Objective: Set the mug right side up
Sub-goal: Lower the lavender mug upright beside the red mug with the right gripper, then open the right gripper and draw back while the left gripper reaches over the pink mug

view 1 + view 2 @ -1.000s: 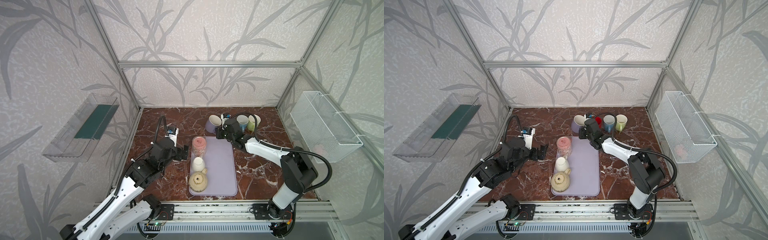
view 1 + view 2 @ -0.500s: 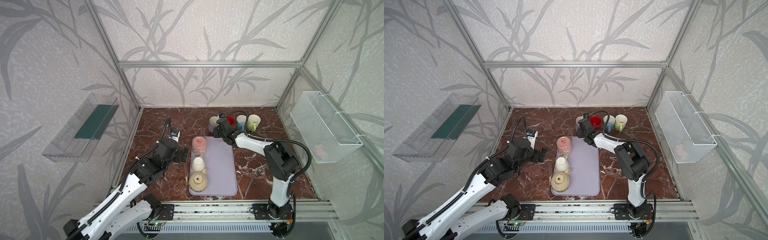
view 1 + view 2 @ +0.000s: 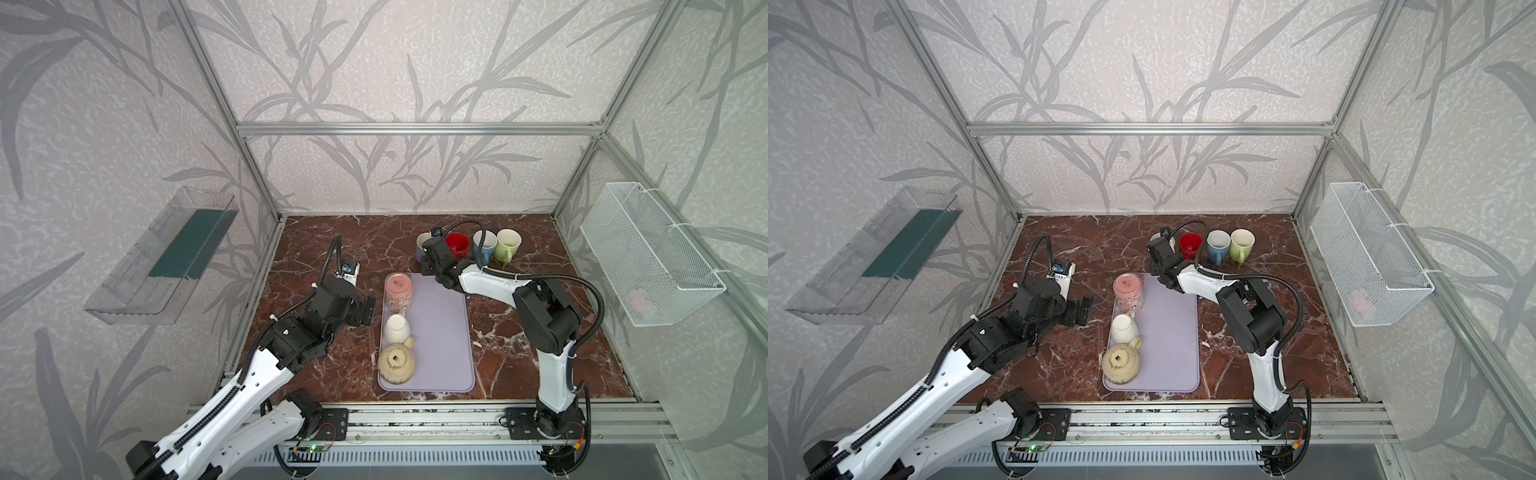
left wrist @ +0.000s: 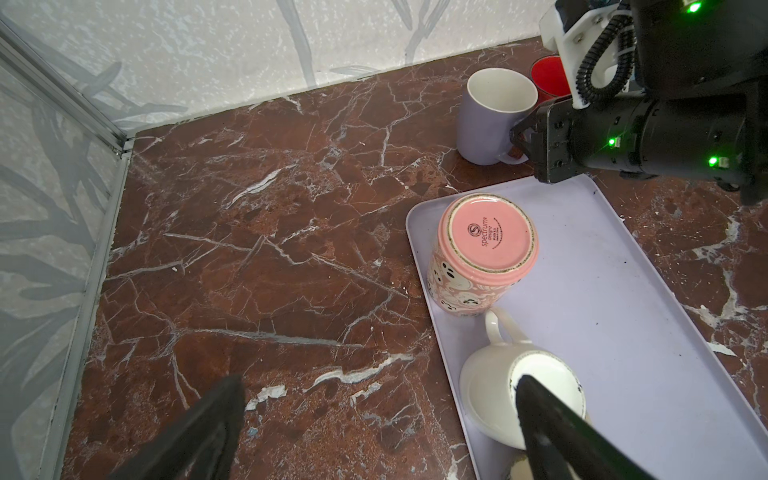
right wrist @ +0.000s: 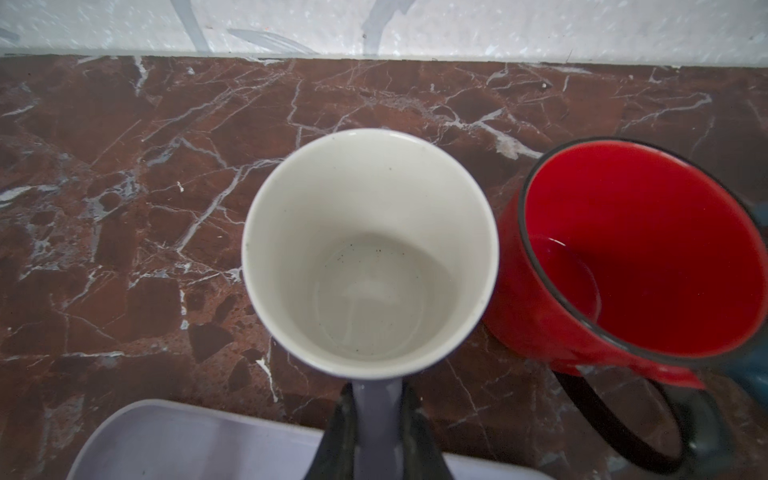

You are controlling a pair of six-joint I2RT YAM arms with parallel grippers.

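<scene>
A lavender mug [image 5: 370, 249] with a white inside stands mouth up on the marble at the back, also visible in both top views [image 3: 422, 244] [image 3: 1156, 238] and in the left wrist view [image 4: 494, 112]. My right gripper [image 5: 378, 419] is shut on its handle [image 5: 376, 399], reaching in from the tray side [image 3: 426, 261]. An upside-down pink mug [image 4: 484, 249] and an upside-down white mug [image 4: 494, 399] sit on the lilac tray [image 3: 444, 332]. My left gripper [image 4: 378, 386] hangs open over the marble just left of the tray [image 3: 365, 312], holding nothing.
A red mug [image 5: 623, 257] stands close beside the lavender one, then a blue mug [image 3: 484, 243] and a green mug [image 3: 508, 243], all mouth up. A beige pot-shaped mug [image 3: 397, 363] lies upside down at the tray's front. A wire basket [image 3: 648, 253] hangs on the right wall.
My right gripper has lowered the lavender mug beside the red mug. The left arm has barely moved.
</scene>
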